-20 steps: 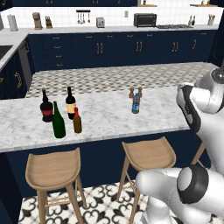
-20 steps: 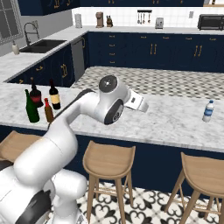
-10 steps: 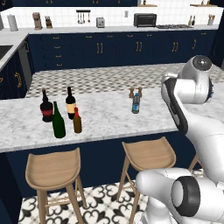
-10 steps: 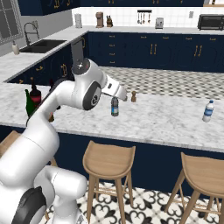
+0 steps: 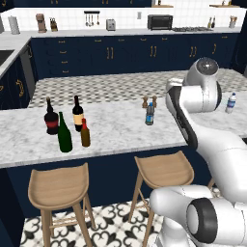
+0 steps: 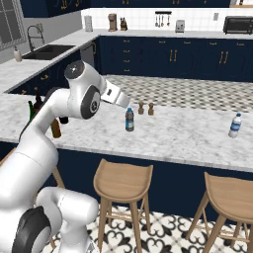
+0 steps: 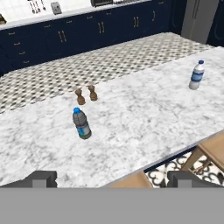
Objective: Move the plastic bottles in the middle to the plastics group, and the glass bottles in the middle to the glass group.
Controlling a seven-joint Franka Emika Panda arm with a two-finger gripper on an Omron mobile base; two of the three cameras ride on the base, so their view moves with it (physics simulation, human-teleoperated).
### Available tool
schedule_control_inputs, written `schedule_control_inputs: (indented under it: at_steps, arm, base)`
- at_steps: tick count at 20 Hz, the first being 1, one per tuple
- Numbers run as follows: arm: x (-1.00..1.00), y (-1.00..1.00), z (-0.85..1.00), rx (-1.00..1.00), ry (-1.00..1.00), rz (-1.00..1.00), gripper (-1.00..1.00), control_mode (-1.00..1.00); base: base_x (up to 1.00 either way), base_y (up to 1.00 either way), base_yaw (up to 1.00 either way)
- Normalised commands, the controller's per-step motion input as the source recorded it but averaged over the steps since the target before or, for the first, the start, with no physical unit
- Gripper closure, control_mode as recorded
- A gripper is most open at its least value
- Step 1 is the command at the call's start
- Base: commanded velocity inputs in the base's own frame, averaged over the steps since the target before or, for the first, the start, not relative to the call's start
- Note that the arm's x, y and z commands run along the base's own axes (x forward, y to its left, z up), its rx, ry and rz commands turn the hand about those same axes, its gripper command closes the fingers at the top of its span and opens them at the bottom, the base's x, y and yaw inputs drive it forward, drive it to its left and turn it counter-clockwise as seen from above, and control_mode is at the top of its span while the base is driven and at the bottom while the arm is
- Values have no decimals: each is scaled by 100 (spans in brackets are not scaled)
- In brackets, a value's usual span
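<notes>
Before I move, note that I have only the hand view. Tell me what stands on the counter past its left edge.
Observer: The left base view shows a cluster of four more bottles, well to the left of your bluish bottle.
Operator: Name the labelled ones.
Observer: The squat red-label wine bottle and the slim yellow-label wine bottle stand at the back of the cluster.
Operator: Place the other two.
Observer: The green bottle and the amber bottle stand just in front of those, nearer the camera, with the amber one on the right.
</notes>
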Motion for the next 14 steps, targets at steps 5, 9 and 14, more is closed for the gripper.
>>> schedule_control_inputs:
  at_steps: [5,9,14]
  arm:
    - [12,18,4,1,3,11,-100,-100]
    - [67,14,-22,2,9,18,-100,-100]
    - [78,5,-65,0,11,6,-100,-100]
  base:
    - [0,0,0]
    - [0,0,0]
    - [0,0,0]
